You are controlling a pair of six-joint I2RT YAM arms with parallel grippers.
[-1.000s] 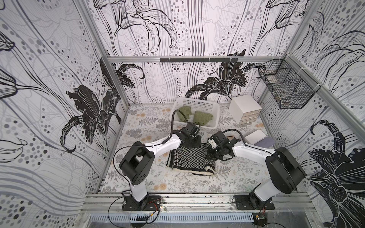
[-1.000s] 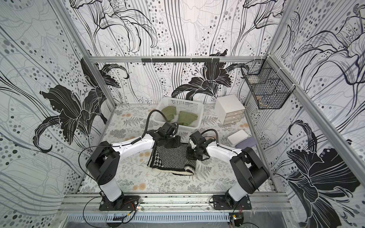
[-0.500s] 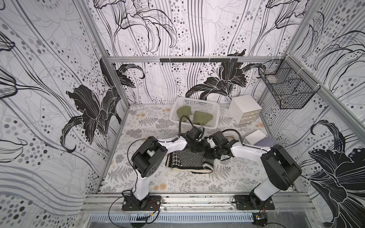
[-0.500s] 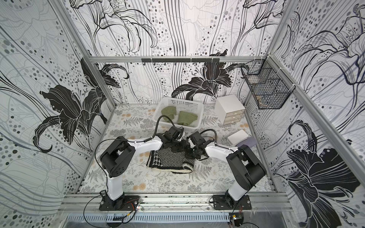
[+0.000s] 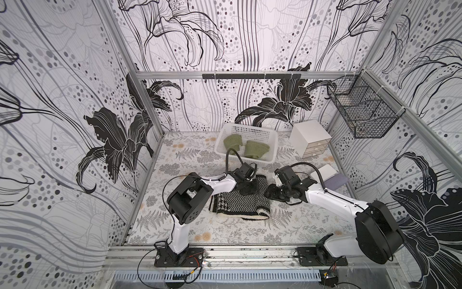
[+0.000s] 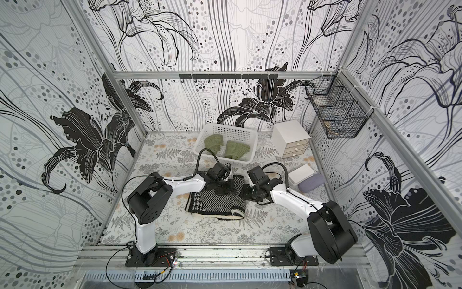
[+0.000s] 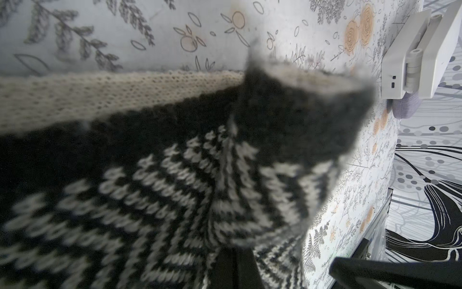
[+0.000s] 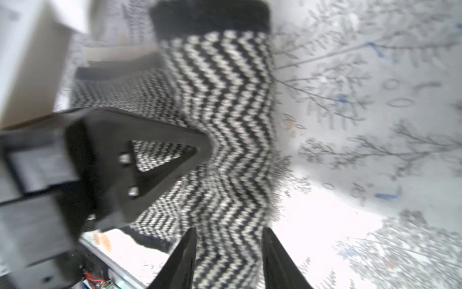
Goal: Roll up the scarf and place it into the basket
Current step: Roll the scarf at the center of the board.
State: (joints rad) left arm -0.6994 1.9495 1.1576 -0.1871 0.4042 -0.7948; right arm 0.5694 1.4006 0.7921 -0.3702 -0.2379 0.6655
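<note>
The black-and-white chevron scarf (image 5: 240, 205) (image 6: 215, 204) lies partly folded in the middle of the table. My left gripper (image 5: 250, 189) (image 6: 225, 189) is over its far edge, shut on a raised fold of the knit (image 7: 275, 150); its dark fingers (image 7: 233, 270) show closed below the fold. My right gripper (image 5: 270, 194) (image 6: 246, 192) is at the scarf's right end, open, with a strip of scarf (image 8: 225, 100) lying between its two fingertips (image 8: 266, 232). The white perforated basket (image 5: 250, 126) (image 6: 226, 130) stands behind the scarf.
Two green knit rolls (image 5: 232, 142) lie in the basket. A white drawer box (image 5: 310, 138) stands to its right, and a black wire basket (image 5: 362, 115) hangs on the right wall. A white box (image 5: 327, 172) and a grey case (image 5: 338, 181) lie by the right arm.
The left gripper came down, and the scarf lies much as it did before. The right gripper's jaws have come apart; the left stays shut.
</note>
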